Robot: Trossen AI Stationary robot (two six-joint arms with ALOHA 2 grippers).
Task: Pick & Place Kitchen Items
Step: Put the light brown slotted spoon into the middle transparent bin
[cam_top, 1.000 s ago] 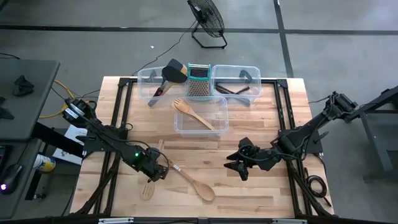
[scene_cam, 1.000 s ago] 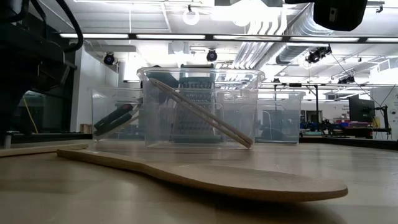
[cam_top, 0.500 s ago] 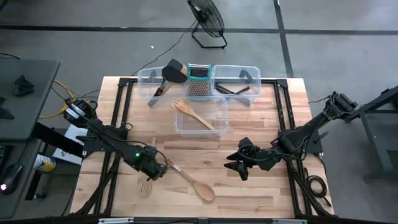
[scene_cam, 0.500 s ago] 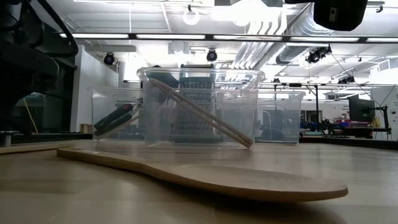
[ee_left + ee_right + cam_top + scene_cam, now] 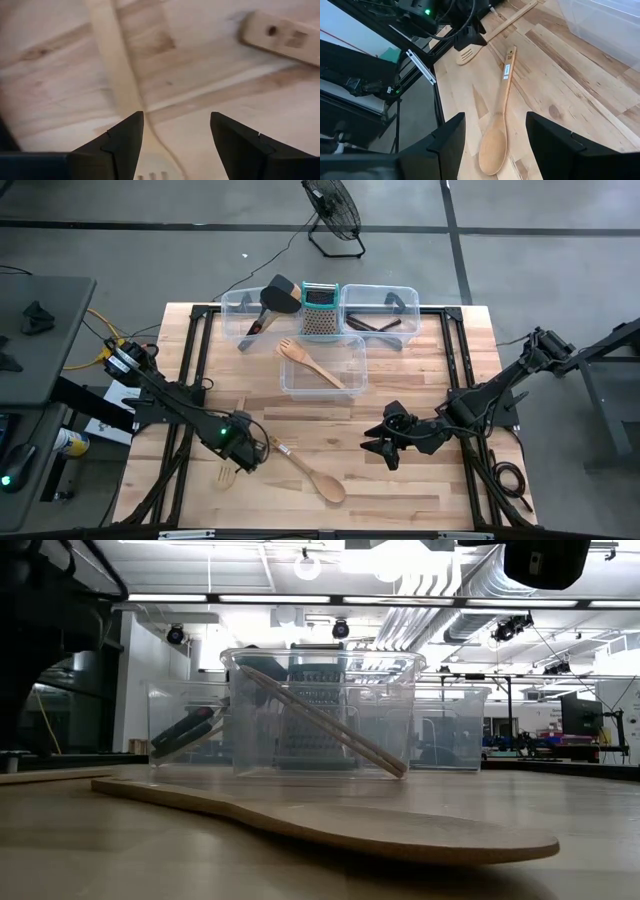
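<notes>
Left gripper (image 5: pixel 243 457): jaws open, empty, above and to one side of slotted wooden spatula (image 5: pixel 232 476) handle; closing off-centre may skid it against neighbouring wooden spoon (image 5: pixel 310 471) on desk (image 5: pixel 420 490); right gripper (image 5: pixel 385 446) open, empty

The left gripper (image 5: pixel 243 453) covers most of a slotted wooden spatula (image 5: pixel 226 475); only its handle end and, at seven o'clock of the gripper, its slotted head show from above. In the left wrist view that spatula (image 5: pixel 120 75) runs off both frame edges. Black tools in the far bins (image 5: pixel 380 308) are too small to identify.
</notes>
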